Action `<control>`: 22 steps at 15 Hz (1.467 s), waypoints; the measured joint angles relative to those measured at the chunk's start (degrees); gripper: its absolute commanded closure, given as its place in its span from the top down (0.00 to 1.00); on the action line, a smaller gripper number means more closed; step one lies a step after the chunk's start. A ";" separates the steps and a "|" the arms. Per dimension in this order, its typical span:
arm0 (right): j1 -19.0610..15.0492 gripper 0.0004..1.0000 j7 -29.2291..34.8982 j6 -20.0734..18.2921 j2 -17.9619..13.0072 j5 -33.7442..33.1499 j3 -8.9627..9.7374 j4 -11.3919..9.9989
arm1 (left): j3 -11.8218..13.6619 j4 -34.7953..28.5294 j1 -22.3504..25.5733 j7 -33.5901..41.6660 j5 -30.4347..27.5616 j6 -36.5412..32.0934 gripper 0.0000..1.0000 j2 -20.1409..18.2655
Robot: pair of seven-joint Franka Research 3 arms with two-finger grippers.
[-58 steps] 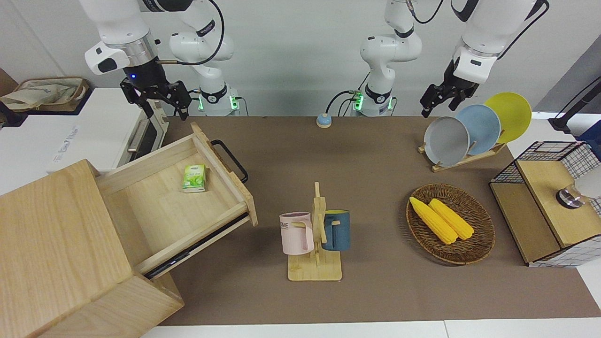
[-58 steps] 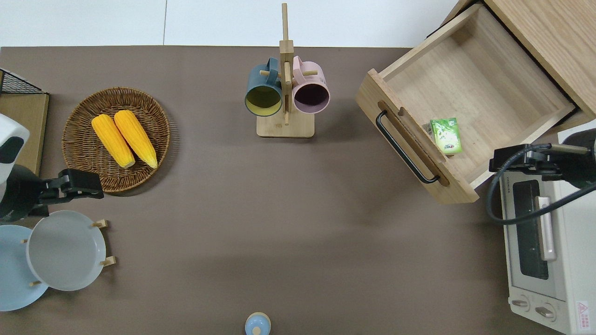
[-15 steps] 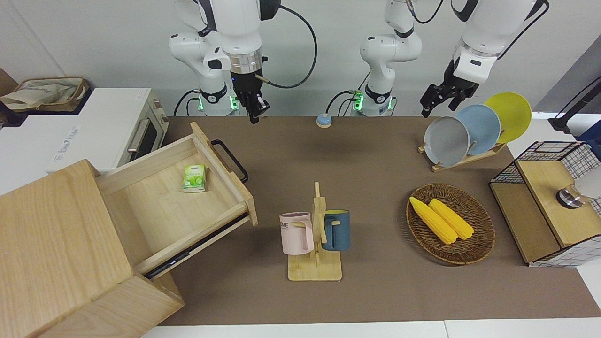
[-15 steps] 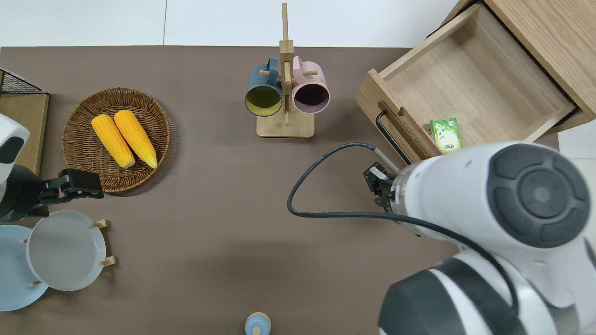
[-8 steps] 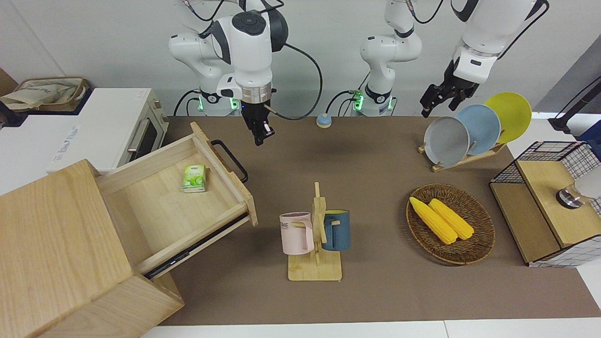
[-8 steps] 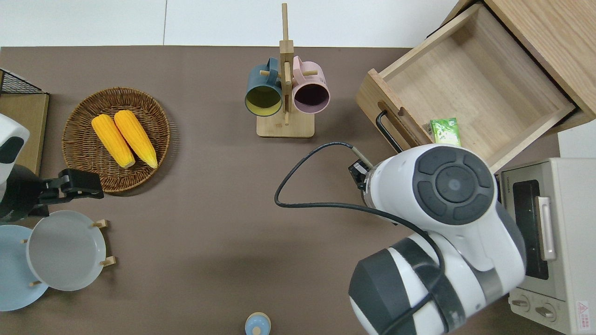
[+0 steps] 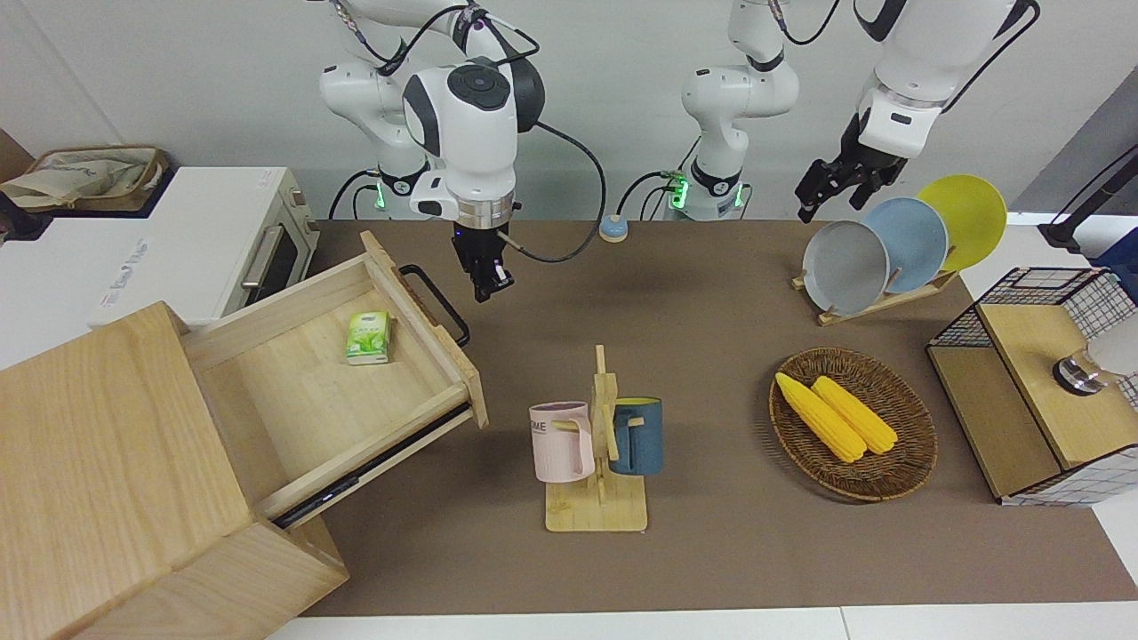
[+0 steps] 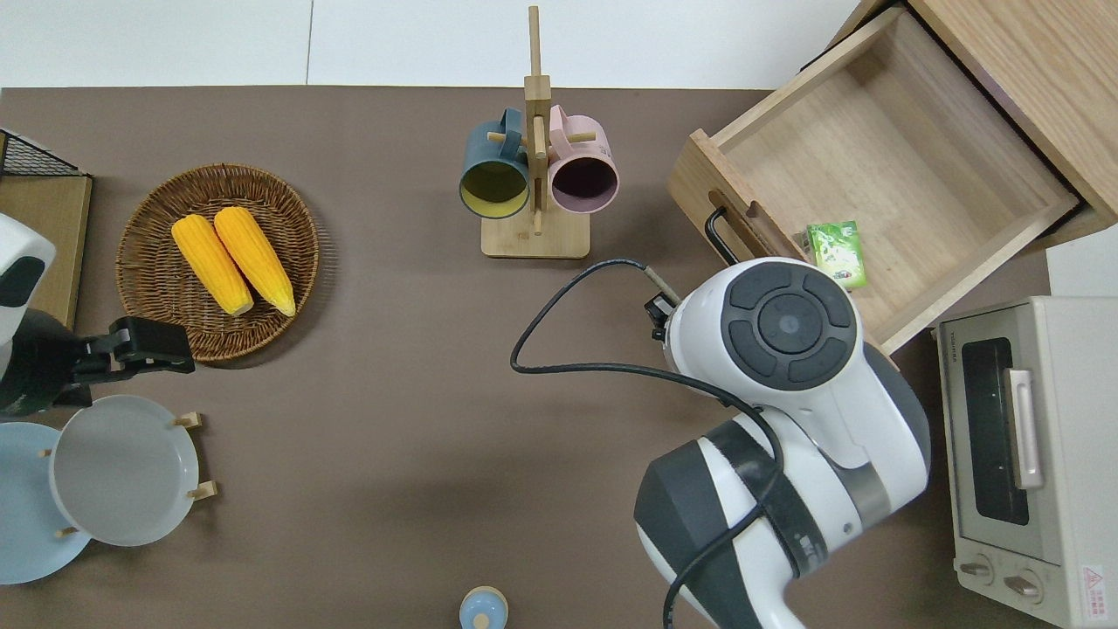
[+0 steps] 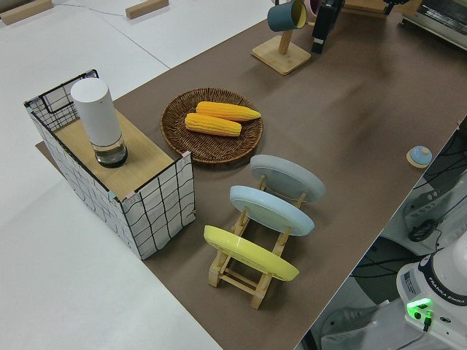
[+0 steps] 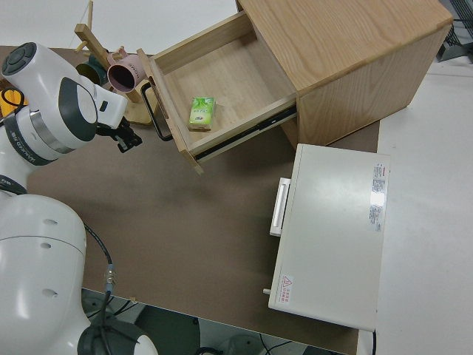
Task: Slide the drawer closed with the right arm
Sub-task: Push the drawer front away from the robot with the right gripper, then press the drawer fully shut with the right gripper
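drawer [image 7: 338, 373]: pulled fully out of its cabinet [image 7: 107, 471] at the worktop's nine o'clock end in the front view.
right gripper [image 7: 484, 283]: beside the handle [image 7: 436, 305], apart; fingers' state unclear.
progress: push not begun.

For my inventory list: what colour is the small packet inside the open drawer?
The packet is green with white; the front view shows it best.

Lots of stuff on the brown table: a wooden mug tree [image 7: 601, 444] with a pink mug [image 7: 562, 442] and a dark blue mug [image 7: 638, 436], a wicker basket [image 7: 898, 476] holding two corn cobs [image 7: 836, 416], a rack with grey [image 7: 845, 266], blue [image 7: 912, 240] and yellow plates [image 7: 967, 213], plus a white toaster oven [image 8: 1013, 454] at the right arm's end.
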 measured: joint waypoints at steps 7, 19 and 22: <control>-3.49 0.00 -7.80 0.66 1.73 -0.09 -1.41 1.44 | 0.00 0.00 0.00 0.00 0.00 0.00 0.99 0.00; -10.69 0.00 -14.97 1.86 6.20 -0.47 -1.62 6.68 | 0.00 0.00 0.00 0.00 0.00 0.00 0.99 0.00; -12.46 0.00 -16.41 3.64 7.11 -0.50 -1.67 7.26 | 0.00 0.00 0.00 0.00 0.00 0.00 0.99 0.00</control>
